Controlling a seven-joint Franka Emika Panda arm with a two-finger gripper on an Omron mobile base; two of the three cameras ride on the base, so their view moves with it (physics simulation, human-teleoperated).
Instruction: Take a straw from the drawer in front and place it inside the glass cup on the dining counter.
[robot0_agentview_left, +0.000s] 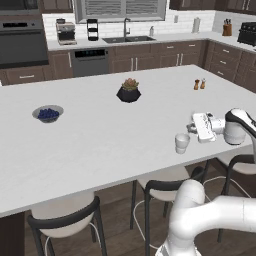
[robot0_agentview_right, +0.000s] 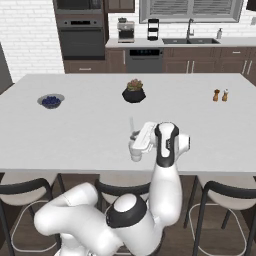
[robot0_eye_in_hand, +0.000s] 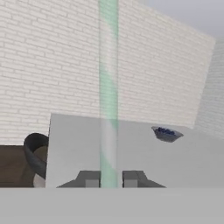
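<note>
The straw (robot0_eye_in_hand: 108, 87) looked like a feather-light, stiff little stick, smooth enough to slide or swivel between hard fingers, so I judged the best hold was low on its shaft with most of its length free above. That was how it sat: in the hand view the gripper (robot0_eye_in_hand: 112, 179) was pinched nearly shut on the straw's lower end, one dark fingertip on each side, the pale green shaft running straight up out of the top of the picture.

The arm rose from the floor on the near side of the dining counter (robot0_agentview_left: 90, 145), among the stools, and reached over the near edge with its wrist bent so that the hand lay roughly level, pointing left across the white top. In the right base view the straw (robot0_agentview_right: 132, 125) showed as a thin upright line at the gripper (robot0_agentview_right: 134, 136), beyond the glass cup (robot0_agentview_right: 135, 154), which was mostly hidden behind the hand. From the left base view the glass cup (robot0_agentview_left: 182, 143) stood near the counter's near edge, just left of and below the gripper (robot0_agentview_left: 192, 127). The straw's tip was not yet inside the rim
</note>
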